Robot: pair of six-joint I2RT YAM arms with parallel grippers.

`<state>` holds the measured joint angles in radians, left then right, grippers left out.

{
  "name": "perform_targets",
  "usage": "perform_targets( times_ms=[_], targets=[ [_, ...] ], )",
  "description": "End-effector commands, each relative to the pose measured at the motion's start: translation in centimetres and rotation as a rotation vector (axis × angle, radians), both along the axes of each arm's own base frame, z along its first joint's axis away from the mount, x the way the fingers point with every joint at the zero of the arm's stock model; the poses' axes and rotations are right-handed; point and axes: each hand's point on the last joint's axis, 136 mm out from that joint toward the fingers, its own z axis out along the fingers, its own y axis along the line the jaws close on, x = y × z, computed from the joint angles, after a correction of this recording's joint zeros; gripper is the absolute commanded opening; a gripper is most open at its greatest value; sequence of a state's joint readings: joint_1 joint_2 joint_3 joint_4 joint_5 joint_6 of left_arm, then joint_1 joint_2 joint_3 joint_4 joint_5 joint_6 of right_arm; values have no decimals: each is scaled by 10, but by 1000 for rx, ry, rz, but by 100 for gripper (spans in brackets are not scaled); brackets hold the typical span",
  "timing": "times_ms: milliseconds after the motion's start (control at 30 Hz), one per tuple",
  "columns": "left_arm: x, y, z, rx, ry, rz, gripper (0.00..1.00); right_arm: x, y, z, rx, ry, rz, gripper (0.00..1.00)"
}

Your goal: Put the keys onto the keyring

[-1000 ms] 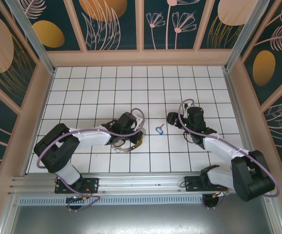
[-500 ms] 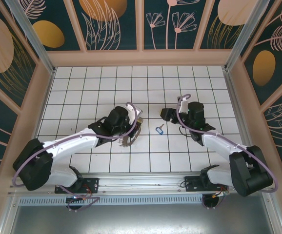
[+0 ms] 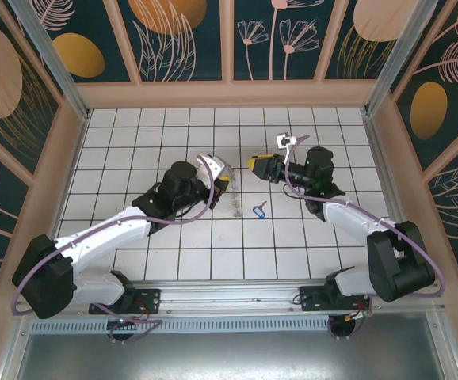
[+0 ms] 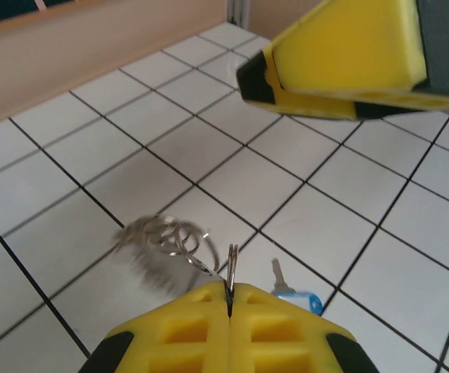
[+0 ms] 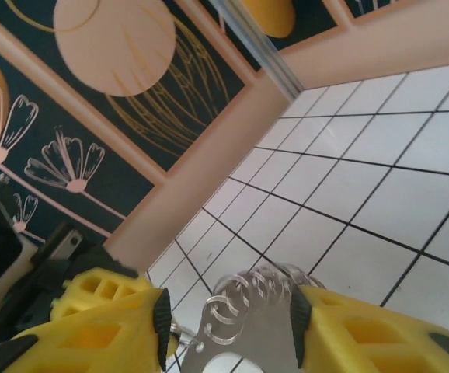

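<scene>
Right now my left hand (image 4: 230, 294) is clenching the keyring (image 4: 231, 263) edge-on, its thin loop standing upright in the grip and its silvery coils (image 4: 166, 237) dangling beside it. My right hand (image 5: 228, 326) is hovering at the keyring's other side, fingers (image 5: 356, 334) standing apart still short of that fringe. The blue-headed key (image 3: 259, 210) is lying flat on the table (image 3: 173, 261) just right of the keyring and nearer my bases, blade slanting away from me, about equally near both hands.

Lab test cell: tiled table (image 3: 173, 134) walled by floral panels (image 3: 173, 39) (aluminium frame (image 3: 229, 294)).
</scene>
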<state>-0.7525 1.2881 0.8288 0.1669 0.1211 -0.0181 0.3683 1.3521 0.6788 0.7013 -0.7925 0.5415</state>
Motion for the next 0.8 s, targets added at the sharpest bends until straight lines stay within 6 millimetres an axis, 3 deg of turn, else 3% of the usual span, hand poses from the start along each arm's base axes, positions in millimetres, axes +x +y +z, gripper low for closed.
perform_targets(
  times_ms=[0,233,433,700,767],
  targets=[
    [12,-8,42,-80,-120,-23,0,-8,8,34,70,-97,83,39],
    [17,-10,61,-119,-162,-66,0,-15,24,36,90,-102,149,38],
    [16,-17,62,-126,-144,-122,0,-13,30,36,93,-108,164,44],
    [13,-27,60,-131,-121,-182,0,-14,34,36,92,-114,189,43],
    [14,-30,74,-147,-140,-195,0,-15,35,34,91,-112,198,42]
  ],
)
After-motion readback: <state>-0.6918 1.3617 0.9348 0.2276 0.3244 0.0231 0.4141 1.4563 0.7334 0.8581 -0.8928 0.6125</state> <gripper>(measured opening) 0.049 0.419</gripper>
